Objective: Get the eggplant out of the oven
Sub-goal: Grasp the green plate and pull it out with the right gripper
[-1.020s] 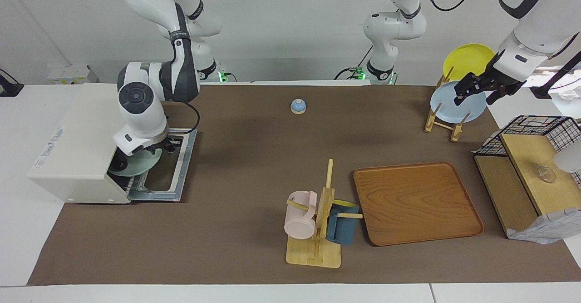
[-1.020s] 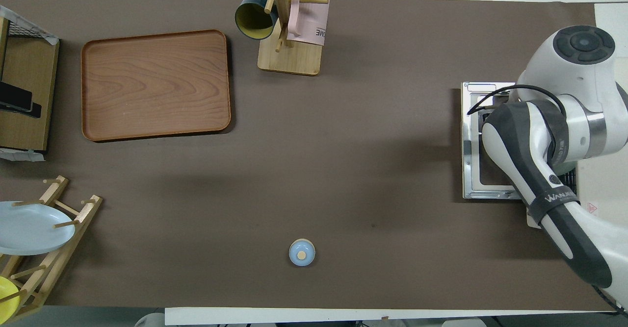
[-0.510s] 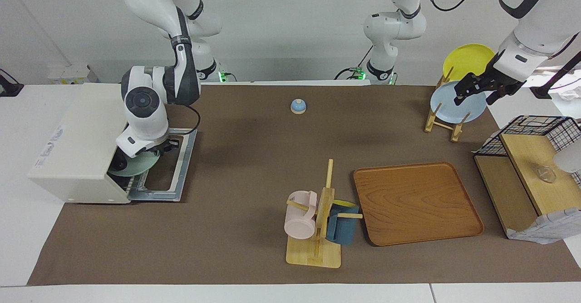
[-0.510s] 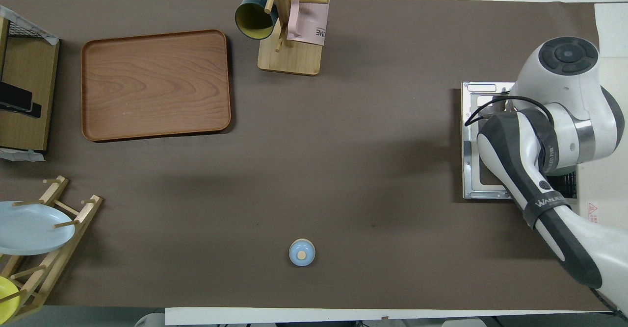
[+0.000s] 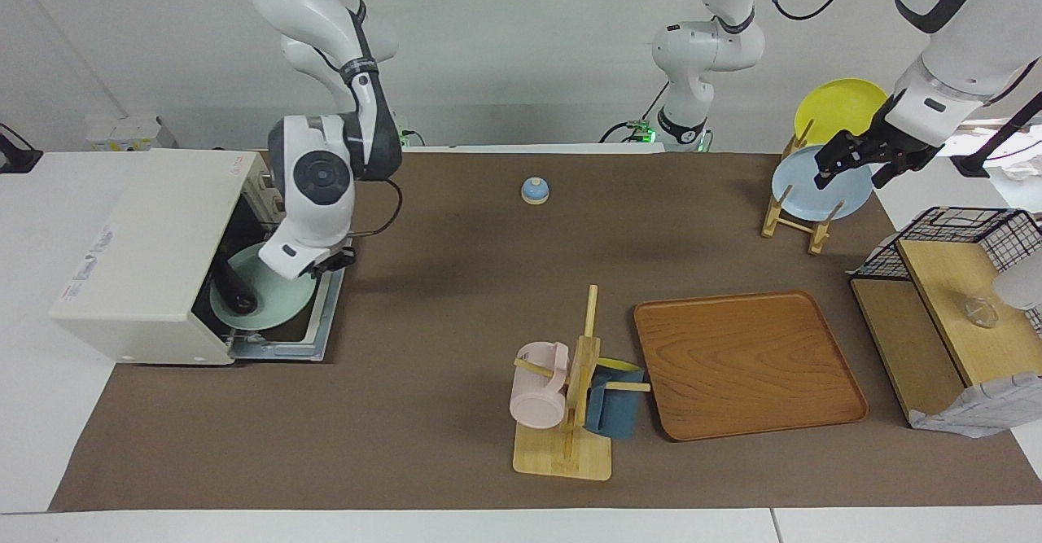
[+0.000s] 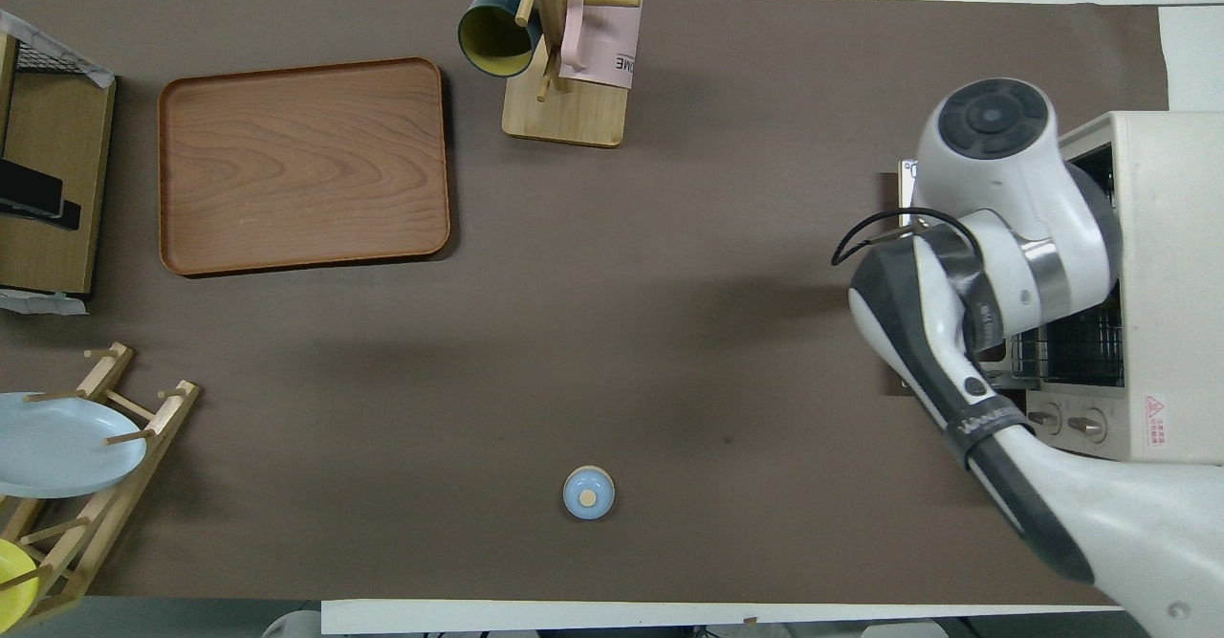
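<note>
A second earlier your right gripper (image 5: 326, 266) had been over the open door, just outside the oven (image 5: 155, 258) mouth; by this moment you had drawn it back toward the left arm's end of the surface, and the plate (image 5: 273, 303) had slid out with it, so that much more of its mint face showed over the dropped door (image 5: 313, 339).

The right gripper sat at the plate's rim, on the edge away from the oven cavity. It looked closed on that rim, but its fingers were hidden under the wrist, so you cannot tell for sure. The overhead view showed only the arm covering the door.

The eggplant (image 5: 234, 286) lay on the plate's inner part, dark and slender, just at the oven opening and still under the edge of the oven's roof. It looked untouched by the gripper.

So, judging by how things lay, the door was open and the plate was partly out, while the eggplant itself had not cleared the oven. What remained was to bring the plate fully out, or lift the eggplant off it, and set it down on the surface.

Your left gripper (image 5: 861, 162) waited in the air over the plate rack (image 5: 794, 217), its fingers apart and holding nothing.
</note>
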